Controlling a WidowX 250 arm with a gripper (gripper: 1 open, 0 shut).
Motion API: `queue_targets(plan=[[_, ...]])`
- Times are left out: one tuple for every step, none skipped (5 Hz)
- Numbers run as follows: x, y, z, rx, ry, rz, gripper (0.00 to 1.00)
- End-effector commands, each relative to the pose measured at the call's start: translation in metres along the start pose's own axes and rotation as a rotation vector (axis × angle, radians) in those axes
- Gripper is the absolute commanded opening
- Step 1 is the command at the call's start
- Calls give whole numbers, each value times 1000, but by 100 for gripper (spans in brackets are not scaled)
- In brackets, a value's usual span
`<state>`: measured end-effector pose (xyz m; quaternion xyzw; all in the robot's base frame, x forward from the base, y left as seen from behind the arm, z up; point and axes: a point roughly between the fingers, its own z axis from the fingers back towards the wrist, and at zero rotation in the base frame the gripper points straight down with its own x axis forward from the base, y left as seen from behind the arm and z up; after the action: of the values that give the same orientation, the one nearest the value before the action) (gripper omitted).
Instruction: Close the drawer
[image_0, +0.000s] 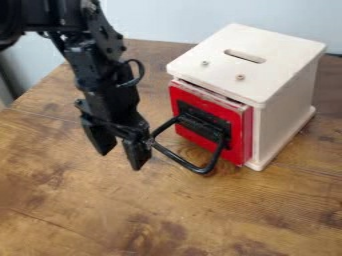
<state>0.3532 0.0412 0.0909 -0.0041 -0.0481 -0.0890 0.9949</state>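
The red drawer (211, 122) with a black centre panel sits in the front face of the cream-white box (274, 90); its front stands close to the box face. Its black wire loop handle (182, 153) sticks out toward the lower left over the table. My black gripper (115, 145) points down just left of the handle loop, with its fingers (136, 152) a little apart and nothing between them. One finger is next to the loop's left end; I cannot tell if it touches.
The box stands on a worn wooden table (80, 215). The box top has a slot (246, 56). My black arm (80, 50) reaches in from the upper left. A grey object (11, 70) is at the left edge.
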Motion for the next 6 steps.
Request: queue_targets(plan=[[14,16,18,24,-63,20,100],[15,23,22,27,-67,63,0],[18,24,30,27,-58,100,100],[25,8,35,26,-54,83,100],[19,18,29,25,-59,74,100],[18,12,15,16,-46,52,100]])
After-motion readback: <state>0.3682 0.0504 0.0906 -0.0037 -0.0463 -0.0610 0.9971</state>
